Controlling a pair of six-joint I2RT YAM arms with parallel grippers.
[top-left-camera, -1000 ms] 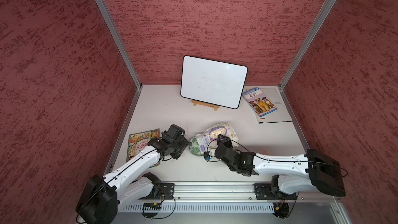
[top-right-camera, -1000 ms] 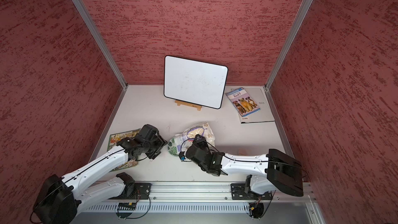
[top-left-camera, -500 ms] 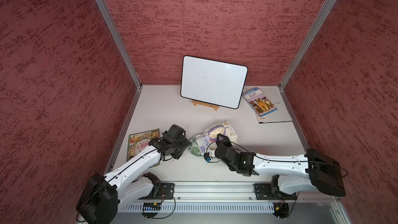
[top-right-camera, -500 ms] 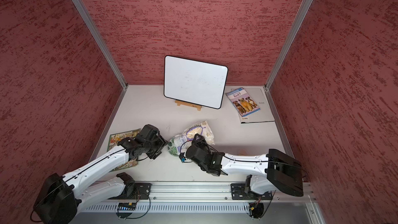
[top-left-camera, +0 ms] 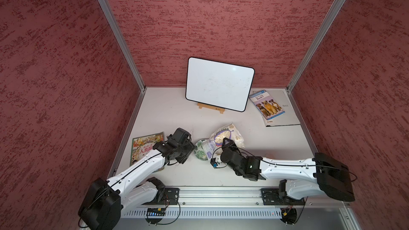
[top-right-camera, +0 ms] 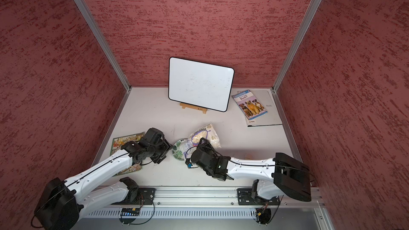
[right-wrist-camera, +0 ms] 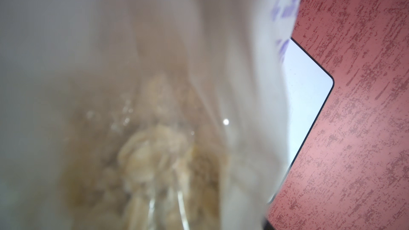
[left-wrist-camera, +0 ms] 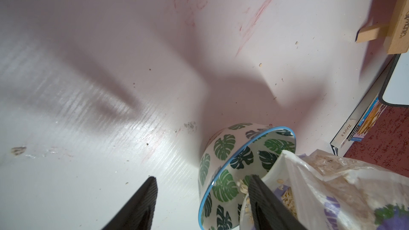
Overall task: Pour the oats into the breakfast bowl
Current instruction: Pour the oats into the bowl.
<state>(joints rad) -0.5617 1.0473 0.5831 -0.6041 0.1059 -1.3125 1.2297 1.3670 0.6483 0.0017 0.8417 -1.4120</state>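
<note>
The breakfast bowl (top-left-camera: 199,151) (top-right-camera: 177,150), white with green leaves, stands on the table between the two arms. The clear pouch of oats (top-left-camera: 224,134) (top-right-camera: 204,132) is tilted with its open mouth over the bowl's rim. My right gripper (top-left-camera: 225,142) is shut on the pouch's middle; its fingers are hidden in the right wrist view, which the pouch (right-wrist-camera: 155,149) fills. A few flakes (left-wrist-camera: 242,188) lie at the pouch's mouth inside the bowl (left-wrist-camera: 223,149). My left gripper (left-wrist-camera: 202,177) is open astride the bowl's near wall, one finger outside and apart from it, one over the inside.
A whiteboard (top-left-camera: 219,84) on a wooden stand leans at the back. A dog book (top-left-camera: 266,105) lies on a grey folder at the back right. A picture book (top-left-camera: 143,147) lies under my left arm. Red walls close in on three sides.
</note>
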